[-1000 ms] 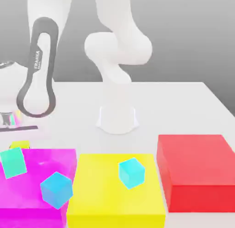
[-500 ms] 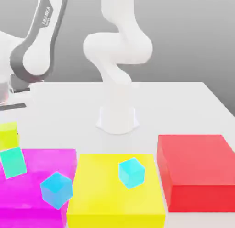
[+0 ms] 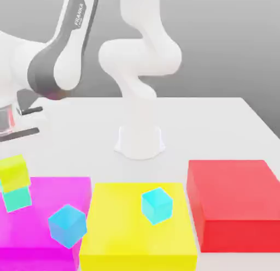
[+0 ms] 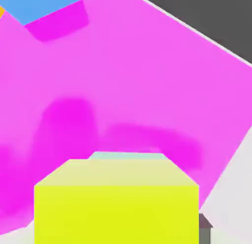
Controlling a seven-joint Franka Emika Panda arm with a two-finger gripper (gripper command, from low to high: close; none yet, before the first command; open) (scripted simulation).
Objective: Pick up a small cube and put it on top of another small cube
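On white table, grey backdrop, three coloured blocks.

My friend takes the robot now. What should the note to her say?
Gripper: at the exterior view's left edge, raised above the cubes, still holding the yellow one.
Things: yellow cube sits on the teal-green cube, at the edge of the magenta block.
Done: cube picked and stacked.
Left: let go of the yellow cube and back away, then check that the stack stands.
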